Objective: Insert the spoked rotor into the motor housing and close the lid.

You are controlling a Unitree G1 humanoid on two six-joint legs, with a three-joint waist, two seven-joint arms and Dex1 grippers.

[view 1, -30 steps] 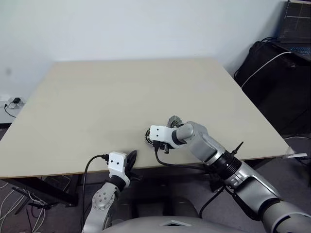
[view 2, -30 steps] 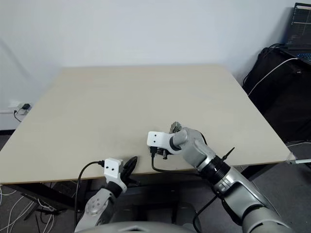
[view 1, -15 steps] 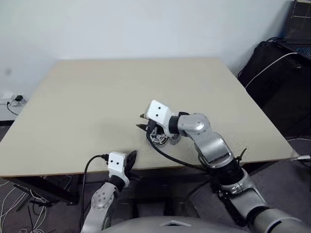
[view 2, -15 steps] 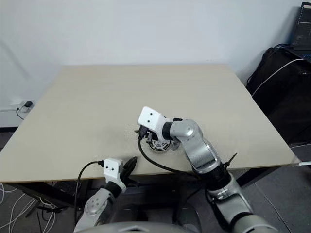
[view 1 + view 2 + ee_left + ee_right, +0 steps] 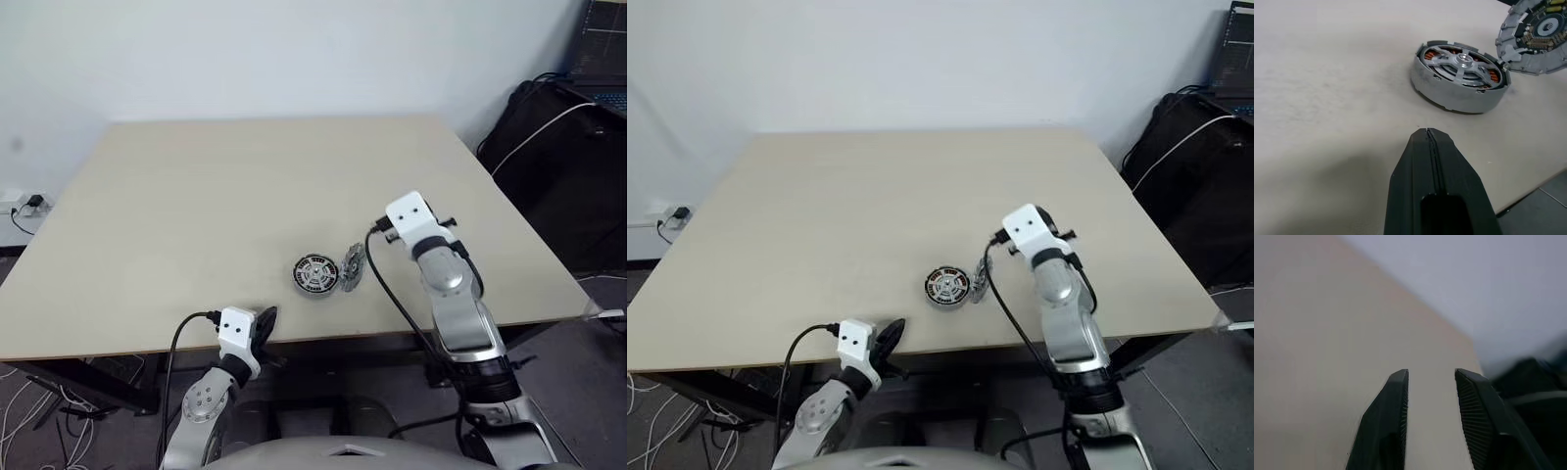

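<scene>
**Motor parts on table: lid not yet on, leaning at the housing's right**

1. Left gripper (image 5: 1427, 147): nearer than the motor housing and a little to its left, at the near edge of the table (image 5: 176, 196). Its fingers are pressed together and hold nothing. It points toward the housing.

2. Motor housing (image 5: 315, 275): the reference item, a round metal cup sitting flat and upright near the table's near edge. Copper coils show under the spokes.

3. Spoked rotor (image 5: 1462, 61): appears already seated inside the housing, level with its rim and hub centred. The insertion step is judged done.

4. Lid (image 5: 353, 266): touching the housing's right side. It stands on edge and tilts against the housing wall, with its hollow inner face turned toward the housing. The flat axis runs roughly near-to-far.

5. Right gripper (image 5: 1431, 374): to the right of and beyond the housing, raised off the table. Its fingers are apart with nothing between them. It points away from the parts.

Key relation: the lid lies between the housing and the right arm, so the right arm is judged the nearer. It would have to turn back leftward and down to reach the lid.
</scene>
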